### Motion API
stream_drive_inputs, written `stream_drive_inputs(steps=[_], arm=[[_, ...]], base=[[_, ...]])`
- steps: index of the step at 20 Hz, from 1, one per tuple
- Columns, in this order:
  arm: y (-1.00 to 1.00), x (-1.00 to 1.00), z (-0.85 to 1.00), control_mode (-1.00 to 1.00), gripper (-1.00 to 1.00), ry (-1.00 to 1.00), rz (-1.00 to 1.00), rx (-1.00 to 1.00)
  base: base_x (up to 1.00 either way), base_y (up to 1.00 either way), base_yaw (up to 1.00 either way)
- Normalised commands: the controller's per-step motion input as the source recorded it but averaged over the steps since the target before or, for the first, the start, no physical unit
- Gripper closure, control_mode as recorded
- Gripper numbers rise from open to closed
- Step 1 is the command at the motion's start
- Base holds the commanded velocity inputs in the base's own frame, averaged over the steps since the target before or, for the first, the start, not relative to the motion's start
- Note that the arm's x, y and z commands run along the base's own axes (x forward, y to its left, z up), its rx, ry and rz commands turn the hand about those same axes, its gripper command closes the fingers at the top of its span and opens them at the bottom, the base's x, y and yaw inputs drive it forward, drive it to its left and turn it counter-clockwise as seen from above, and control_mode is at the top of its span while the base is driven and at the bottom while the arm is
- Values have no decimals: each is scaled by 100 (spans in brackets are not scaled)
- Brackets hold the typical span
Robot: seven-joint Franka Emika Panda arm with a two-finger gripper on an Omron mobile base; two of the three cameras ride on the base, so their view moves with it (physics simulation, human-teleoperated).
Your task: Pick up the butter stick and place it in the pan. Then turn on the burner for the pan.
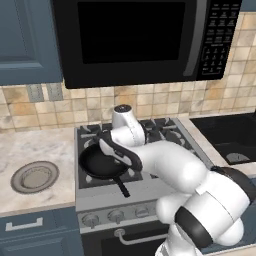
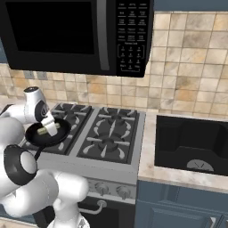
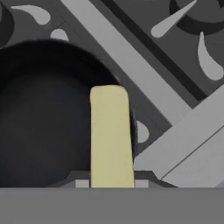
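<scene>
The black pan (image 1: 97, 165) (image 2: 62, 132) (image 3: 43, 122) sits on the front left burner of the silver stove (image 1: 160, 132), its handle pointing toward the front edge. My gripper (image 3: 111, 181) (image 2: 50, 128) (image 1: 111, 150) hangs low over the pan's right side and is shut on the butter stick (image 3: 110, 135) (image 2: 42, 131). The pale yellow bar reaches out from between the finger tips over the pan's floor, near its rim. I cannot tell whether it touches the pan. The pan hides the burner beneath it; grate bars (image 3: 131, 61) show beside the rim.
Stove knobs (image 1: 116, 216) (image 2: 101, 187) line the front panel. A round grey plate (image 1: 34, 176) lies on the counter to the left. A dark sink (image 2: 191, 142) is set into the counter on the right. A black microwave (image 1: 140, 35) hangs above the stove.
</scene>
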Motion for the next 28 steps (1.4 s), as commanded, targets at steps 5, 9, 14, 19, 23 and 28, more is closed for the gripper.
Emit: stream_drive_inputs(steps=[5,9,14,19,23,28], arm=[[13,28,-8,-100,100,11,0,0],[21,16,-16,-100,100,12,0,-2],[17,8,-17,-100,100,9,0,-1],[4,0,-22,-100,100,2,0,0],[0,0,-26,-100,100,0,0,0],[0,0,-19,-100,100,0,0,0]], base=[[0,0,0],[0,0,0],[0,0,0],[0,0,0],[0,0,0],[0,0,0]])
